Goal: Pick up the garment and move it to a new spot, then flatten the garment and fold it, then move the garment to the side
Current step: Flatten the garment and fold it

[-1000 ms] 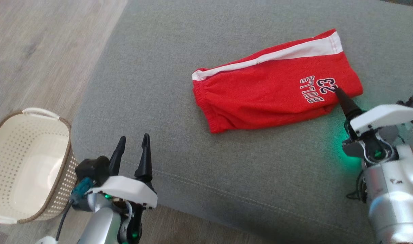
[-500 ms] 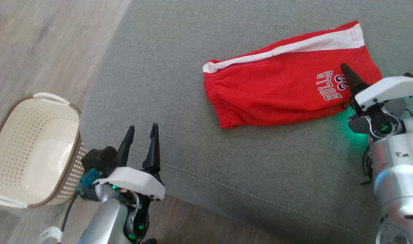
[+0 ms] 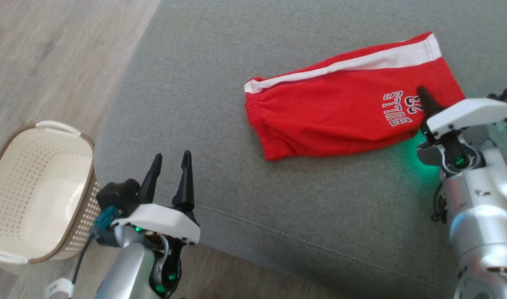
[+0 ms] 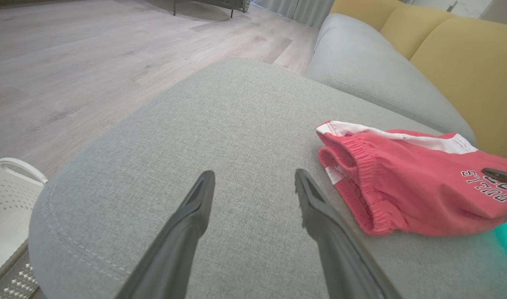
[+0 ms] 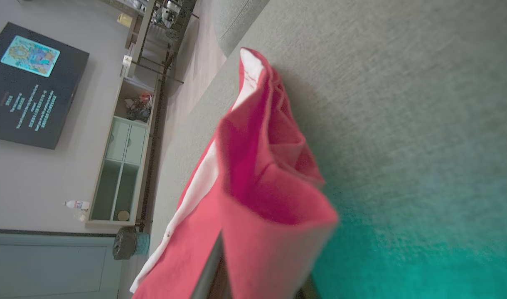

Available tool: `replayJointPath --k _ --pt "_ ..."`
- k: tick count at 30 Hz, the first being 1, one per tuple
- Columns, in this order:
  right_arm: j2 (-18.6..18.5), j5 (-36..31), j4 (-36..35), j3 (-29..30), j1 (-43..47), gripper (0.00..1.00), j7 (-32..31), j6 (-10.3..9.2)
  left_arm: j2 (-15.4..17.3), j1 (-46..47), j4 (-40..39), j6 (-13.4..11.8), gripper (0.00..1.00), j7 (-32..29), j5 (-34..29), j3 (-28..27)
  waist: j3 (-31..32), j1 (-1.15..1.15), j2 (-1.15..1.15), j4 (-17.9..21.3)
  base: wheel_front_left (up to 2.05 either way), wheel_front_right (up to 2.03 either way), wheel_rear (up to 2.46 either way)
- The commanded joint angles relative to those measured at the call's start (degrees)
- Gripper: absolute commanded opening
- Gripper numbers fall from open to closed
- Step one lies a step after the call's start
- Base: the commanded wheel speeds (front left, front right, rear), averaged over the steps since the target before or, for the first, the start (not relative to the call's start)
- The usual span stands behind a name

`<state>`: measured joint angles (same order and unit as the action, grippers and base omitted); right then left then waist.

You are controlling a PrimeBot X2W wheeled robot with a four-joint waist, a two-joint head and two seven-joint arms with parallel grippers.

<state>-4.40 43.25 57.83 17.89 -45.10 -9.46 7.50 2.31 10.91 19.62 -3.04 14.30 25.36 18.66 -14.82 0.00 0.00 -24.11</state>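
— Where did the shorts lie?

— The red shorts [image 3: 340,112] lay flat on the grey cushion [image 3: 237,62], toward its far right. Their long line ran on a slant, with the waistband at the near left end and the leg hem at the far right.

— Which arm was nearer?

— The right gripper [image 3: 424,99], by a long way. It sat at the hem end, at the near right corner of the cloth, just beside the printed lettering. One dark finger lay on top of the fabric there. In the right wrist view, red cloth was bunched up between the two fingers and covered their tips.

— So it had hold?

— That couldn't be told. With the tips hidden, it wasn't clear whether they pressed together on the hem or only straddled it.

— And the left one?

— The left gripper [image 3: 172,153] hung over the near left edge of the cushion, well apart from the shorts. Its fingers were spread with nothing between them. The waistband lay ahead of it and to its right. A pale basket [image 3: 58,126] stood on the floor left of the cushion.

— What did the coming move turn on?

— Probably that slant. A pull from the hem end would likely drag the shorts along their own length, waistband trailing. The left arm would need only a short reach ahead and to the right to meet the waistband.
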Motion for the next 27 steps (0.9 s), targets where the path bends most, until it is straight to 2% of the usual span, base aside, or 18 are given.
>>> replayJointPath --k 1,9,15,21,27 --pt "1.5 1.4 -1.4 -1.6 1.8 0.0 0.6 -0.01 0.6 1.4 -2.1 0.2 1.0 0.7 -0.2 -2.3 0.6 0.0 0.0 0.7 0.0 0.0 0.0" --pt "1.5 7.9 -7.5 -3.3 7.1 0.0 3.7 -0.01 0.6 0.9 -2.0 0.7 1.0 0.7 -1.1 -2.9 2.5 0.0 0.0 3.7 0.0 0.0 0.0" --pt "1.5 11.1 -12.3 -2.3 11.8 0.0 6.2 -0.01 0.6 0.3 -1.9 1.0 1.0 0.7 -1.6 -3.6 3.8 0.0 0.0 6.4 0.0 0.0 0.0" --pt "1.5 11.6 -15.8 1.3 17.2 0.0 8.4 -0.01 0.6 -0.3 -1.8 1.2 1.0 0.7 -2.1 -4.2 5.5 0.0 0.0 8.7 0.0 0.0 0.0" --pt "1.5 11.7 -15.2 -0.4 18.0 0.0 8.0 -0.01 0.6 -0.9 -1.7 1.5 1.0 0.7 -2.4 -4.4 5.9 0.0 0.0 9.9 0.0 0.0 0.0"
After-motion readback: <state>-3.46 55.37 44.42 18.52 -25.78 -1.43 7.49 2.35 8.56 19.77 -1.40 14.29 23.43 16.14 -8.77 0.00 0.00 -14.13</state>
